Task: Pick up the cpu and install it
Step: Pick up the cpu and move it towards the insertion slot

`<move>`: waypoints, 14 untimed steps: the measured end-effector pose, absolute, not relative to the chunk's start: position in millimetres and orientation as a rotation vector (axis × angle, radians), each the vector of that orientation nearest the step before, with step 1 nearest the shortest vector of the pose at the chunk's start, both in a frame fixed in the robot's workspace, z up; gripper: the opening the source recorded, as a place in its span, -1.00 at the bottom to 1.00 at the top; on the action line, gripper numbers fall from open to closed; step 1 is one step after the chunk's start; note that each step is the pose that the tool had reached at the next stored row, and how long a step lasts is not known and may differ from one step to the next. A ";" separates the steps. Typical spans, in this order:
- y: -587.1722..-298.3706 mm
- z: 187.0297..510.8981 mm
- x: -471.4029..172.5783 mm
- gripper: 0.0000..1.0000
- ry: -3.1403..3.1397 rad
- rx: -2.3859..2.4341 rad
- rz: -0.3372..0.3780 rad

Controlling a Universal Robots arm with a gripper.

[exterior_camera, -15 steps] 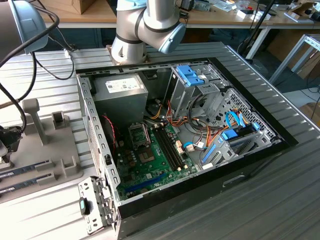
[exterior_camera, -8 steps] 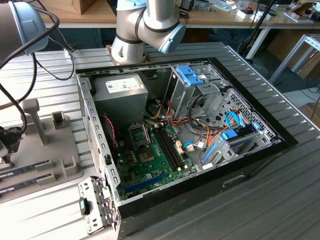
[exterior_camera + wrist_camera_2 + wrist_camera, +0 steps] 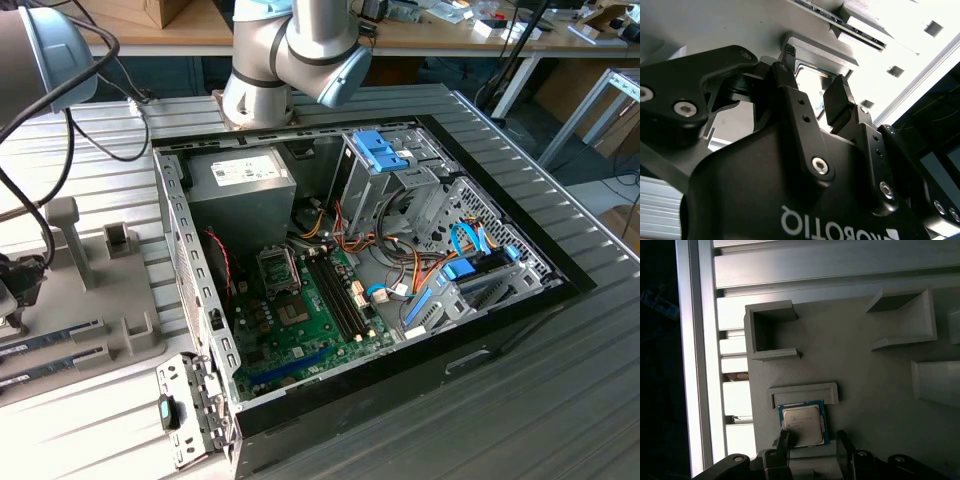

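Note:
The cpu (image 3: 802, 425), a small square chip with a silver top and a green rim, lies flat in a shallow recess of a grey fixture tray (image 3: 865, 380). My gripper (image 3: 812, 442) hangs just over it, open, with one black finger (image 3: 784, 441) at one side of the chip and the other finger (image 3: 843, 442) beyond the opposite side. In the second wrist view the gripper (image 3: 815, 75) shows the chip's shiny top (image 3: 807, 75) between its fingertips. Nothing is held. In the exterior view the motherboard (image 3: 300, 320) lies in the open computer case, its socket (image 3: 278, 268) near the power supply.
The grey tray (image 3: 90, 300) sits on the slatted table at the exterior view's left, with memory sticks (image 3: 50, 340) in its slots and raised posts. The case (image 3: 500, 320) holds drive cages, cables and a power supply (image 3: 240, 180). The arm's base (image 3: 260, 90) stands behind the case.

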State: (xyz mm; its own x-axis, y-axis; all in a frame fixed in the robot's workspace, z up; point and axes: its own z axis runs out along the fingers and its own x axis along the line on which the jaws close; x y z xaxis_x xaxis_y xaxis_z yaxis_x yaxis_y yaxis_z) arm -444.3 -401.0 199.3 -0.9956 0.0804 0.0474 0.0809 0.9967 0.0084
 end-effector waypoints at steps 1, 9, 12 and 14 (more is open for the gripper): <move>-401.0 199.0 -444.3 -0.01 -3.092 -0.125 -0.016; -401.0 196.9 -444.3 -0.01 -3.092 -0.125 -0.016; -401.0 196.3 -444.3 -0.01 -3.092 -0.125 -0.016; -401.0 195.8 -444.3 -0.01 -3.092 -0.125 -0.016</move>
State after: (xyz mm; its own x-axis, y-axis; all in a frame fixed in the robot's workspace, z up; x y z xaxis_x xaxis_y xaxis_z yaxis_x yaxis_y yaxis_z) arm -444.3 -401.0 195.8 -0.9956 0.0804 0.0476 0.0809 0.9967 0.0083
